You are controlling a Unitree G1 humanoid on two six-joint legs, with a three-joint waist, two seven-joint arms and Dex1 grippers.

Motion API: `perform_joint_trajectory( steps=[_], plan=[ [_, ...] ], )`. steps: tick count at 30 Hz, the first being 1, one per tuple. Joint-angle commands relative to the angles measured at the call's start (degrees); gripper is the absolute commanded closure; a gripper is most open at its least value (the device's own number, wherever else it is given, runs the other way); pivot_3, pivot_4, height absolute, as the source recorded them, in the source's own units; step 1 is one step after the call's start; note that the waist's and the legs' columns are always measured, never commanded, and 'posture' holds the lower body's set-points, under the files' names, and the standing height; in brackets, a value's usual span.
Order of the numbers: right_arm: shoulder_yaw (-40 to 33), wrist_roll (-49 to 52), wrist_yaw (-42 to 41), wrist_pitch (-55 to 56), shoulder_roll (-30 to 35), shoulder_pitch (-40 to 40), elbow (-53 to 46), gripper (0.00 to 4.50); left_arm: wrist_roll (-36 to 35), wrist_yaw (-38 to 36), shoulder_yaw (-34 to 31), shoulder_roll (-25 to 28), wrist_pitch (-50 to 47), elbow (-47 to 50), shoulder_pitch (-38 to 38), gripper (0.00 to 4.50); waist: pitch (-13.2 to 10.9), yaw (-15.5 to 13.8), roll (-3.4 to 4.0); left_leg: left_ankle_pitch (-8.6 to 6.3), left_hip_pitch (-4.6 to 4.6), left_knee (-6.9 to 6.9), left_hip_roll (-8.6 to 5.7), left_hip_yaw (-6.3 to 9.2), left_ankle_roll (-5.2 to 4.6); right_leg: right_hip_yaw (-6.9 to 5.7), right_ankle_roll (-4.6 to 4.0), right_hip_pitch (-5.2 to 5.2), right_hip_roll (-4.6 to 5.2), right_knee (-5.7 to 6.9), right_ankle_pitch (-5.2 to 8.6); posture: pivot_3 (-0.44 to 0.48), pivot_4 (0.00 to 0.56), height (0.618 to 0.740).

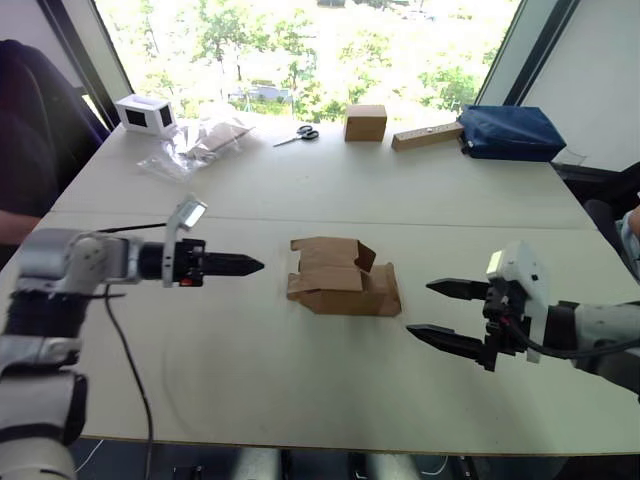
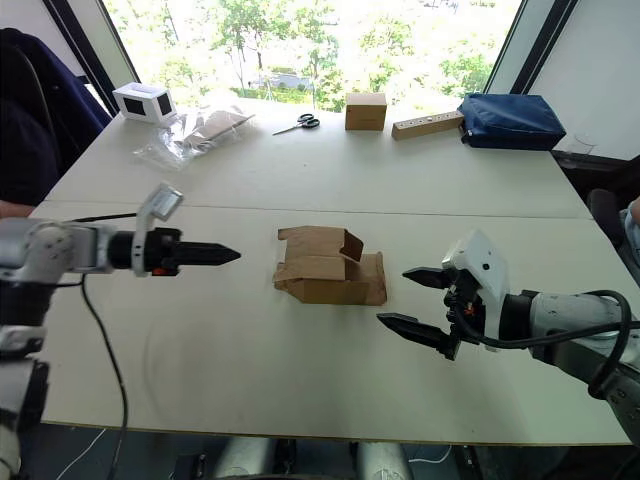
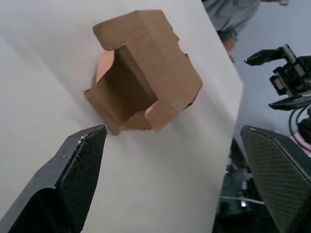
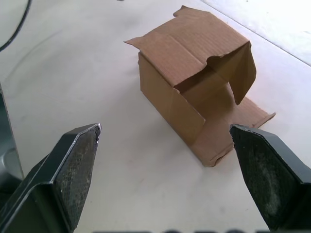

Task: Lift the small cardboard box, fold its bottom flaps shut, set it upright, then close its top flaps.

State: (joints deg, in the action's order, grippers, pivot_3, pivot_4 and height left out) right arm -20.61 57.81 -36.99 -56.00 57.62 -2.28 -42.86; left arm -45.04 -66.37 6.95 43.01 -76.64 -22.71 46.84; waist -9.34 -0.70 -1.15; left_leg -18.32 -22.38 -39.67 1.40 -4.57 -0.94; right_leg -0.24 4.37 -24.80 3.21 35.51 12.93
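The small cardboard box (image 1: 340,276) lies on its side in the middle of the white table (image 1: 300,390), plain brown. Flaps at both of its ends hang open; one flap (image 4: 167,51) juts out over the open end facing my right gripper. I cannot tell which end holds the bottom flaps and which the top flaps. My left gripper (image 1: 260,265) hovers a little to the left of the box, pointing at it, open and empty, as the left wrist view shows (image 3: 171,128). My right gripper (image 1: 418,308) is just right of the box, open and empty.
Along the far edge stand a white box with a dark window (image 1: 146,113), clear plastic bags (image 1: 200,140), scissors (image 1: 298,134), a brown cardboard block (image 1: 365,122), a wooden bar (image 1: 427,135) and a blue pouch (image 1: 510,132). A person in dark clothes (image 1: 30,120) sits at far left.
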Motion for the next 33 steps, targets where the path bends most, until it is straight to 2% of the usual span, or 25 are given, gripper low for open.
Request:
perform_joint_trajectory(
  steps=[1,5,13,23,26,30,31,32,33],
  plan=[
    [-0.6,0.5,2.4,-0.7,1.5,-1.2,-3.0,0.04,4.0,-3.0,3.6,-4.5,1.1,-9.1,5.4,0.02,0.0,0.0,-0.01,0.00,-0.01,-0.02,0.00,0.00,0.00,0.00,-0.02,0.00,0.00,0.00,0.01,0.000,0.150,0.740],
    [-0.7,-1.0,5.5,-1.5,1.1,2.3,-5.7,0.04,6.9,-3.3,2.2,-11.9,4.9,-18.9,10.0,0.02,0.0,0.0,-0.10,0.00,-0.09,-0.10,0.00,0.05,-0.01,0.00,-0.07,-0.01,0.01,-0.01,0.04,0.000,0.150,0.740],
    [-1.4,1.5,9.6,-3.2,1.3,2.8,-7.2,0.04,10.8,-5.3,0.4,-20.2,7.5,-29.5,14.5,0.02,0.0,0.1,-0.10,-0.02,-0.12,-0.22,0.11,0.06,-0.04,0.02,-0.02,-0.02,0.03,0.02,0.01,0.000,0.150,0.740],
    [-2.5,2.0,10.5,-3.2,1.3,5.3,-7.4,0.04,13.8,-4.8,-2.8,-25.5,9.4,-33.2,15.3,0.02,-0.1,0.0,-0.11,-0.03,-0.15,-0.23,0.12,0.08,-0.06,0.02,0.00,-0.02,0.06,0.01,0.00,0.000,0.150,0.740],
    [-2.7,1.7,10.6,-2.8,1.0,6.0,-7.2,0.00,14.5,-3.3,-4.1,-26.4,10.7,-33.0,15.1,0.76,-0.1,0.0,-0.11,-0.03,-0.15,-0.23,0.13,0.09,-0.06,0.02,0.00,-0.02,0.06,0.01,0.00,0.000,0.150,0.740],
    [-2.1,0.7,10.4,-1.7,0.4,6.7,-6.5,0.00,15.0,-2.1,-5.6,-27.5,10.9,-32.9,15.2,2.30,-0.1,0.0,-0.11,-0.04,-0.15,-0.23,0.13,0.10,-0.06,0.02,0.02,-0.01,0.06,0.01,-0.01,0.000,0.150,0.740],
    [-2.0,0.6,10.5,-1.5,0.2,6.9,-6.5,0.00,15.2,-2.3,-5.6,-27.6,11.0,-32.7,15.1,2.85,-0.1,0.0,-0.11,-0.04,-0.15,-0.23,0.13,0.10,-0.06,0.02,0.06,-0.02,0.06,0.01,-0.04,0.000,0.150,0.740],
    [-2.0,0.6,10.4,-1.4,0.0,7.0,-6.5,0.00,15.4,-2.5,-5.7,-27.6,11.0,-32.7,15.0,3.08,-0.1,0.0,-0.11,-0.04,-0.15,-0.23,0.13,0.10,-0.06,0.02,0.10,-0.01,0.06,0.01,-0.06,0.000,0.150,0.740],
    [-2.0,0.4,10.4,-1.2,-0.1,7.3,-6.5,0.00,15.5,-2.7,-5.8,-27.5,11.0,-32.5,14.9,3.51,-0.1,0.0,-0.11,-0.04,-0.15,-0.23,0.13,0.10,-0.06,0.02,0.12,-0.02,0.06,0.01,-0.07,0.000,0.150,0.740]
  ],
)
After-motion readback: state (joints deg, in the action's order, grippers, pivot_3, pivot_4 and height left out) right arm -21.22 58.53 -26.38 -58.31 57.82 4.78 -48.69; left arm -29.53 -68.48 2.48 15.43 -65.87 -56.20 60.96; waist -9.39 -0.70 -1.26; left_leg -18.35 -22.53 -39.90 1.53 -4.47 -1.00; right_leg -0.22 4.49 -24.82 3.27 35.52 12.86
